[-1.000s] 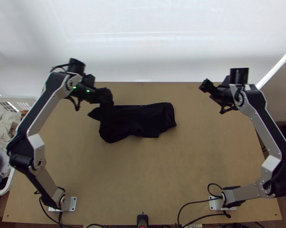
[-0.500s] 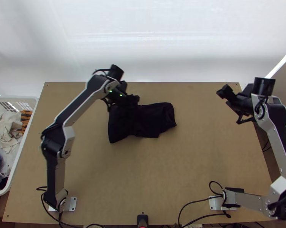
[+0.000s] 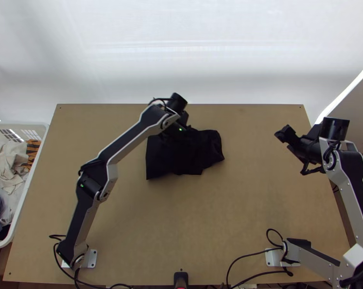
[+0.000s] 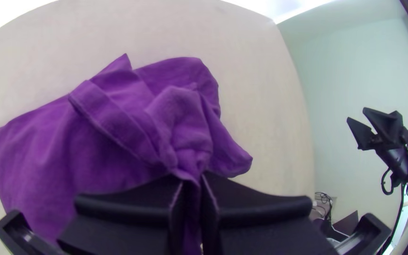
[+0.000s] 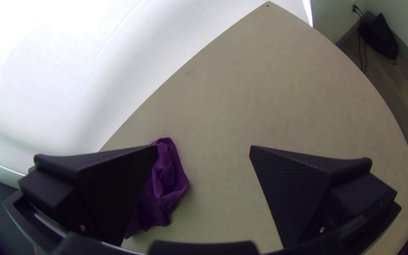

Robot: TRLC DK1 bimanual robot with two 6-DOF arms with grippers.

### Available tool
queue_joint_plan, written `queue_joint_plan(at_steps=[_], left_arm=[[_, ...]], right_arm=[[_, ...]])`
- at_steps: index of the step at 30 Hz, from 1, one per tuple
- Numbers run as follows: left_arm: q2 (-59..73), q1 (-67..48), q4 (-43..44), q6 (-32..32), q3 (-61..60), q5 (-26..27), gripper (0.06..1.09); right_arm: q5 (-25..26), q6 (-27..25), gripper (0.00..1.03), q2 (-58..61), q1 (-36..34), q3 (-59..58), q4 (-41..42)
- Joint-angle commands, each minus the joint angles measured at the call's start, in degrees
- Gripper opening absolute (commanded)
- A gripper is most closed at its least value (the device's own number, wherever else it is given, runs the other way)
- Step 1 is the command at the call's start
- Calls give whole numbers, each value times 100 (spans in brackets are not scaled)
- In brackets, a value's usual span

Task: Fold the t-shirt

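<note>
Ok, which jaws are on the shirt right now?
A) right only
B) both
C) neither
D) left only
D: the left gripper has its jaws closed on a gathered bit of the shirt, while the right gripper has its jaws wide apart with only table and a bit of the shirt in view beyond them.

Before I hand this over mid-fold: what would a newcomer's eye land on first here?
Probably the dark shirt lying toward the far middle of the table, gathered where the left gripper pinches it. Next, the right gripper, wide open and away from the cloth, by the table's right edge. After that, the white basket of clothes beyond the left edge.
</note>
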Motion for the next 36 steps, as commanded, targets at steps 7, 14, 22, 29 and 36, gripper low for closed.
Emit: queue_joint_plan(at_steps=[7, 14, 22, 29, 36], left_arm=[[188, -297, 601, -322, 186, 77, 20], [337, -385, 900, -489, 283, 68, 33], [232, -262, 1199, -437, 283, 77, 105], [-463, 300, 1383, -542, 283, 139, 105], [-1104, 1171, 1331, -647, 80, 130, 105]], right_arm=[[-26, -9, 92, -377, 218, -589, 38], [-18, 79, 92, -483, 350, -730, 38], [-18, 132, 92, -632, 464, -835, 38], [-18, 334, 98, -254, 1035, -791, 108], [-18, 606, 98, 818, 1721, -378, 161]])
